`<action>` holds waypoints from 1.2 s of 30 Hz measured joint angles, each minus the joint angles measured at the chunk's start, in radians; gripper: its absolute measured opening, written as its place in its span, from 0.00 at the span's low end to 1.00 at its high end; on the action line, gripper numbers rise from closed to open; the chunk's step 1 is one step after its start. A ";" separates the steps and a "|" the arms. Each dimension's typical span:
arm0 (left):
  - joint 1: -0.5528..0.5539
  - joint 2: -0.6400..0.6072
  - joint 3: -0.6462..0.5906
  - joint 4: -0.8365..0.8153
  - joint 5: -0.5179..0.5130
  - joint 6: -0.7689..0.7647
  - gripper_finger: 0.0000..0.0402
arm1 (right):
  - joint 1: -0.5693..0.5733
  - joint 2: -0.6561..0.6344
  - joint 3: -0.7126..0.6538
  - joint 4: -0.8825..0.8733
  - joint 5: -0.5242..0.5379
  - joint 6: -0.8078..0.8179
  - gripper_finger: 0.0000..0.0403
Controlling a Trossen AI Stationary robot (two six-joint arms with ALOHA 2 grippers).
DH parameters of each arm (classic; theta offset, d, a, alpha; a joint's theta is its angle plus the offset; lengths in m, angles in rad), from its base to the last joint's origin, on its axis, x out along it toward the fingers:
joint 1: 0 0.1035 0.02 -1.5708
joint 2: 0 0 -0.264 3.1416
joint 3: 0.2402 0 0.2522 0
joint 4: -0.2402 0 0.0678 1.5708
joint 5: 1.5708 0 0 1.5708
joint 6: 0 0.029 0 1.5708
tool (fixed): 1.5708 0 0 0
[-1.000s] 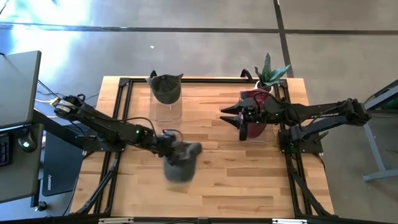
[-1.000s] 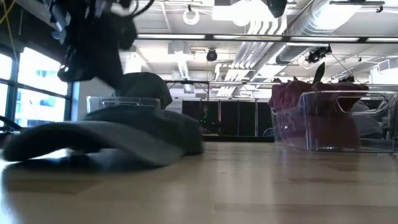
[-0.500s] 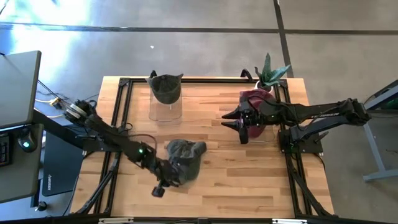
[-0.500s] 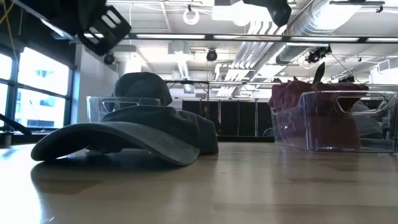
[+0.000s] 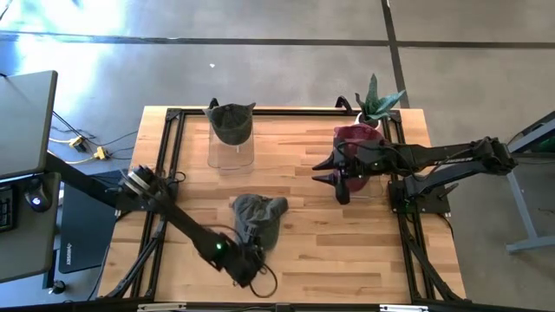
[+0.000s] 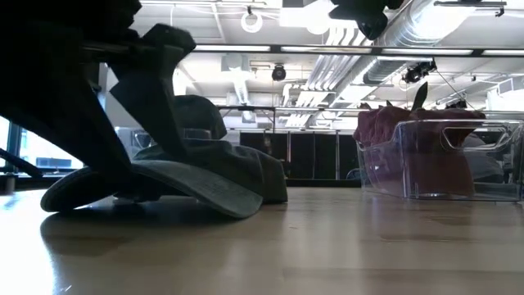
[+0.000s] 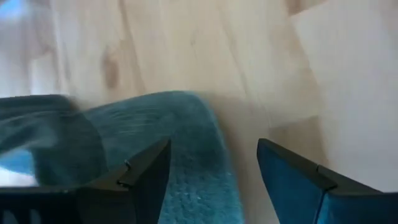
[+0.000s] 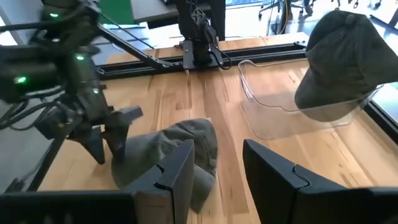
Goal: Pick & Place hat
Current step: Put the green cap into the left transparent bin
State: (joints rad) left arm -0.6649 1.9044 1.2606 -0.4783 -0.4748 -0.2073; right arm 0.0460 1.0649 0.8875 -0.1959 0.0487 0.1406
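High view: the grey-green fabric cap [image 5: 257,220] lies centre-low on the wooden table [image 5: 329,234], brim toward the open, empty left gripper [image 5: 245,263] just below. Right wrist view: right gripper [image 8: 214,158], half-open and empty, hangs farther off.

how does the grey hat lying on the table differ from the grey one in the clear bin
The grey cloth hat on the wooden table lies flat and slumped on bare wood; the grey hat in the clear plastic bin sits propped up over the bin's rim. The table hat is at mid-table, beside the open left hand; the bin hat is at the far edge. Both look the same grey cloth.
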 joint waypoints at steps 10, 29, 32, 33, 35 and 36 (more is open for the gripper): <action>-0.004 0.161 0.248 -0.461 -0.135 -0.219 0.50 | 0.000 -0.027 0.000 -0.051 0.002 -0.022 0.33; 0.116 -0.012 0.459 -1.074 -0.134 -0.818 0.01 | 0.000 -0.128 0.000 -0.070 0.121 -0.037 0.33; 0.121 -0.055 0.437 -1.035 -0.103 -0.925 0.02 | 0.000 -0.129 0.000 -0.070 0.118 -0.036 0.33; 0.122 -0.060 0.416 -1.016 -0.081 -0.956 0.02 | 0.000 -0.129 0.000 -0.070 0.121 -0.037 0.33; 0.122 -0.067 0.380 -0.978 -0.018 -0.939 0.03 | 0.000 -0.129 0.000 -0.070 0.130 -0.037 0.33; 0.121 -0.072 0.361 -0.954 0.002 -0.887 0.05 | 0.000 -0.129 0.000 -0.070 0.138 -0.037 0.33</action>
State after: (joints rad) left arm -0.5435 1.8327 1.6211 -1.4324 -0.4725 -1.0945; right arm 0.0460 0.9360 0.8875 -0.2661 0.1865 0.1034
